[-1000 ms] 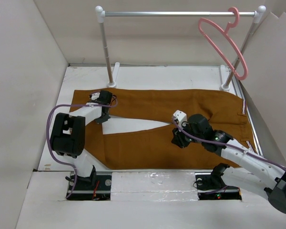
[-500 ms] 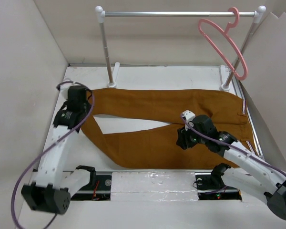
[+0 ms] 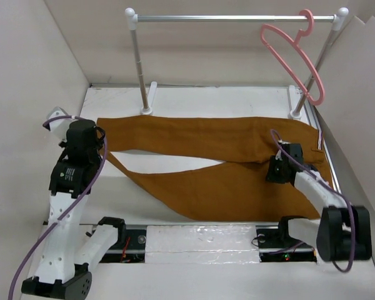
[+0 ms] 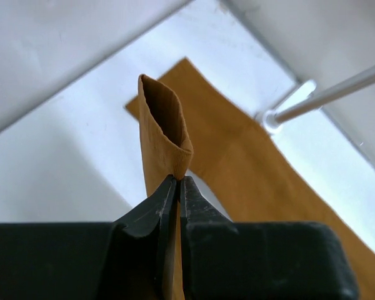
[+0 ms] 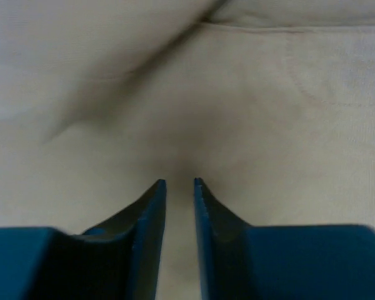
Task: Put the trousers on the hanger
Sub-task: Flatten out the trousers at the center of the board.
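While the left pincer is clamped tight on the hem of one trouser leg, that cuff stands up from its tips as a small open loop of cloth, lifted off the desk near its left edge. The right pincer is parted only a slit. Its tips are down against the cloth by the waist, near the right edge, and no fold shows between them.

From there the trousers spread across most of the desk: waist at the right edge, one leg flat along the far side, the other running on a slant to the raised cuff, with a bare wedge of desk between the legs. The hanger is well apart from them, hooked on the rail above the far right corner.

Such cloth looks soft and limp, with some weight, so any span left unsupported is likely to sag and drag. It seems neither slippery nor fragile. Doubled hems and the waistband probably give the surest hold, and both legs want gathering together before they go over the hanger's bar.
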Available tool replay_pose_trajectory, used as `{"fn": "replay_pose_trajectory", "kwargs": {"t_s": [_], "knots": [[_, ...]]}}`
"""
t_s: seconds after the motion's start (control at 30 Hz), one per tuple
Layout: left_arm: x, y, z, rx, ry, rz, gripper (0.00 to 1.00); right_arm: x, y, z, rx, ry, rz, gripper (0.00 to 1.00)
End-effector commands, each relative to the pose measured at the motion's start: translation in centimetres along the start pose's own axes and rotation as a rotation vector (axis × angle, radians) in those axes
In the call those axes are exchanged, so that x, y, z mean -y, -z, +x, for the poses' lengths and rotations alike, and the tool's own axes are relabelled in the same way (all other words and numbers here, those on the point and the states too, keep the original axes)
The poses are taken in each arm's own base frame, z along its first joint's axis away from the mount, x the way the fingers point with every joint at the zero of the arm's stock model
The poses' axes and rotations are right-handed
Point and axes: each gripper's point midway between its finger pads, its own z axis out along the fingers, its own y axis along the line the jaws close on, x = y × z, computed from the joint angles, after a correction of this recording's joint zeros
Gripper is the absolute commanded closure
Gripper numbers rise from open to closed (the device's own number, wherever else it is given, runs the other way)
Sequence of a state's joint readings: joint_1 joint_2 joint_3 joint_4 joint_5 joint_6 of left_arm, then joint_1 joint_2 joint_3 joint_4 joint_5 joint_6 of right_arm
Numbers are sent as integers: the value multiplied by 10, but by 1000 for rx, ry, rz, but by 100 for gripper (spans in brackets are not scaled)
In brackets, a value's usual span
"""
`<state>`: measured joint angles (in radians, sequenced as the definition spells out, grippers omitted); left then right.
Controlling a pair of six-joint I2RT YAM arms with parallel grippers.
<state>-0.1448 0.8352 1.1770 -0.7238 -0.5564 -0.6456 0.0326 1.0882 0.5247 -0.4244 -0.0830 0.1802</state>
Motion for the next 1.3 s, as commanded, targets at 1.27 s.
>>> {"fn": "replay_pose_trajectory", "kwargs": {"t_s": [1.27], "knots": [[72,75,36,-79,-64,520,100,131,74,9,79,-647,430,47]]}}
